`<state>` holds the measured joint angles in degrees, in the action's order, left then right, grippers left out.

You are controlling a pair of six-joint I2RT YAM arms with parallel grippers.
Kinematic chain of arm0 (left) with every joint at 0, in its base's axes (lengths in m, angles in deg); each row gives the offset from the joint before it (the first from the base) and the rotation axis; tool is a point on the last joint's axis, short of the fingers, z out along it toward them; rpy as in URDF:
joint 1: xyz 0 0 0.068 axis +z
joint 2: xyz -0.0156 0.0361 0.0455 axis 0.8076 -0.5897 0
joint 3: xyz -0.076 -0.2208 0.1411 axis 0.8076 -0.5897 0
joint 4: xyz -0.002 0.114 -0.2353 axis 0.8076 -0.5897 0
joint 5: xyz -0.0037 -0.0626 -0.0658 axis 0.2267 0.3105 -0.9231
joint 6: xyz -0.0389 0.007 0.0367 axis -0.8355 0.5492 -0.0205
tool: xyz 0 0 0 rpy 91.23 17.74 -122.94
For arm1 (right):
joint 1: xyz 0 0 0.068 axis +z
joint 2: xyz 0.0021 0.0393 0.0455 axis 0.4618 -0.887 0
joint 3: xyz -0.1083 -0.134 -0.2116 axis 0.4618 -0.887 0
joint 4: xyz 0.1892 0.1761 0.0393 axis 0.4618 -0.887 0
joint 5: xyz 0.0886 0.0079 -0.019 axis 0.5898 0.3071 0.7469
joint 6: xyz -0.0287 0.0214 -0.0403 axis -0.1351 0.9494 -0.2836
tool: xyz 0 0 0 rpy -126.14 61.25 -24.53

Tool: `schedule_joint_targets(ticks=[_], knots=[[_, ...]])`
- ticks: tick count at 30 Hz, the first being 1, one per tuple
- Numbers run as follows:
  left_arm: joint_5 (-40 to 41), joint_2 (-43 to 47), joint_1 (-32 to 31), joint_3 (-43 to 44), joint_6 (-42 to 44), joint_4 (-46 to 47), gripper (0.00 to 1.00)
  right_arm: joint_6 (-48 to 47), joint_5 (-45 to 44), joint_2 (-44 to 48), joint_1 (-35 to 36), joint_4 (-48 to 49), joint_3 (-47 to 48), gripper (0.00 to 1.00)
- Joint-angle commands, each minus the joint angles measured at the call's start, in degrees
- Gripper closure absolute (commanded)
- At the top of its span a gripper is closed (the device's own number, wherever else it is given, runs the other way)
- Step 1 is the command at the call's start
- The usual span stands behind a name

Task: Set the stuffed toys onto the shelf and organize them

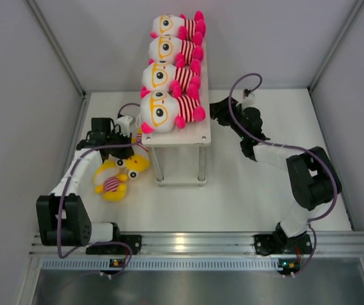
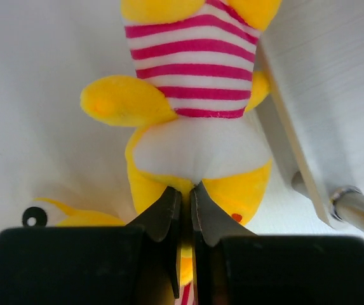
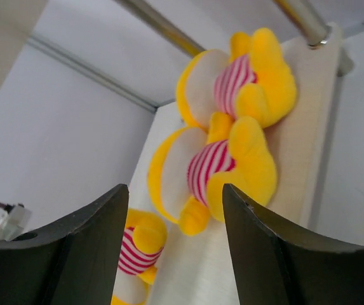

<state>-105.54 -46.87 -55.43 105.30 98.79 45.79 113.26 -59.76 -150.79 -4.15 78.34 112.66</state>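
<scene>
Lying side by side in a row on the top board of the shelf (image 1: 197, 135), four white-headed stuffed toys (image 1: 169, 75) filled the board from its far end down to its near end, their pink legs pointing to the right. On the lower board of the shelf, as the right wrist view showed it, two yellow toys (image 3: 232, 89) in striped shirts lay touching each other, beside the thin metal legs.

At the left of the shelf, close to its near left leg (image 2: 359, 206), a yellow stuffed toy (image 2: 194, 70) lay on the white table (image 1: 245, 190). The left gripper (image 2: 183, 206) had its fingers pressed together on the rounded white-and-yellow end of this toy, pinching the plush between the tips. Just beside it, nearer to the arm bases, another yellow doll (image 1: 113, 184) lay on the table, apart from the fingers.

At the right of the shelf, the right gripper (image 3: 174, 197) was held well above the table, facing the lower board. Its fingers were spread, with nothing between them, and touched no toy.
</scene>
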Motion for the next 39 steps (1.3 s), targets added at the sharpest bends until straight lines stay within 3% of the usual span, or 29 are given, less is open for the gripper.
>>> schedule_joint_targets(ticks=[1, 9, 16, 27, 39], knots=[[-10.90, 6.84, 3.39, 4.09, 6.05, -0.13, 0.96, -3.41, 14.04, -0.98, -0.77, 12.24, 1.38, 0.39], [-25.78, 5.44, 6.40, 11.64, 14.84, -8.22, 0.96, 1.68, 28.92, -9.42, -0.42, 17.08, 8.76, 0.39], [-36.16, 0.26, 6.22, 14.83, 14.41, -8.84, 0.95, -2.10, 29.19, -10.13, 1.96, 12.16, 10.43, 0.35], [-27.03, -6.69, 5.52, 18.95, 11.43, -8.84, 0.95, 0.71, 30.16, -13.82, 2.31, 6.97, 16.32, 0.34], [-31.07, -15.57, 5.52, 23.08, 5.89, -8.93, 0.95, 4.50, 32.45, -20.59, 4.42, 8.47, 17.99, 0.33]])
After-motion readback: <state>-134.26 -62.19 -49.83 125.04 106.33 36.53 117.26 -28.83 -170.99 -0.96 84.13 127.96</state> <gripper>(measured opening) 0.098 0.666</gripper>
